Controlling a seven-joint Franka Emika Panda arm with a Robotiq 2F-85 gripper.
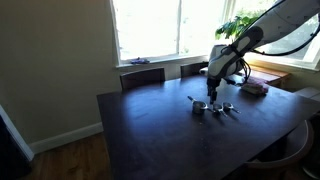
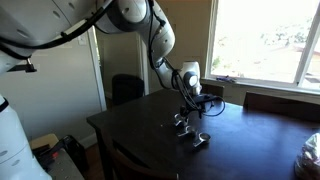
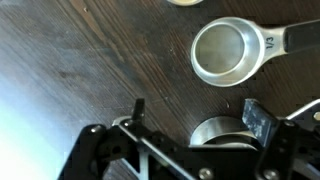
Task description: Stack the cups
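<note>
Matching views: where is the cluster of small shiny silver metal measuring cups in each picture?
In an exterior view: small shiny silver metal measuring cups right of centre on the dark wooden table, under the black gripper.
In an exterior view: the cups at picture centre, below the gripper.
Wrist view: one cup upper right, another at bottom.
Shared landmark: the gripper above the cups.

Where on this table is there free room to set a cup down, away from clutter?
The wide dark tabletop between the cups and the chairs is bare, as is the near side. It is crowded under the open gripper, where the cups cluster, and by the pinkish stack.
</note>
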